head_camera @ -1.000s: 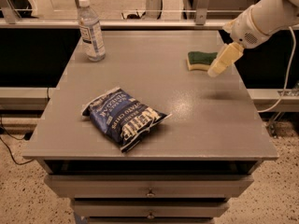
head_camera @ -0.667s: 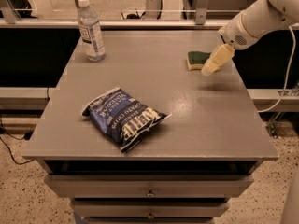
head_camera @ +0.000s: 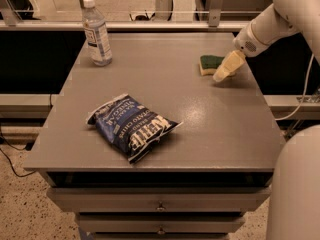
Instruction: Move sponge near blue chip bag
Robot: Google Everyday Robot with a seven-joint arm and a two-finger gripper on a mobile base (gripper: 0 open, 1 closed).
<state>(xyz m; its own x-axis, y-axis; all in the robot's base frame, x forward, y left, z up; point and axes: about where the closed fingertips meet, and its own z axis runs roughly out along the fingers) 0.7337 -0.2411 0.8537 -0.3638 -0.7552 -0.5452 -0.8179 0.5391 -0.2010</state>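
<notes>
From my console: the chip bag (head_camera: 132, 126), dark blue with white lettering and white ends, lies centre-left on the plain grey table (head_camera: 225, 134). At upper right, my cream-coloured gripper (head_camera: 221, 74), on its white arm (head_camera: 280, 16), hangs just beside the sponge (head_camera: 209, 63), dark green over pale yellow. At upper left stands a clear bottle (head_camera: 97, 36), white-capped and pale-labelled.

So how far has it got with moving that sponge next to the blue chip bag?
Nothing looks finished yet: the sponge lies at the far right of the table, well apart from the blue chip bag near the front. In hand: the pincer is close beside the sponge's right side. Left to do: grip it, carry it across and set it down by the bag.
</notes>
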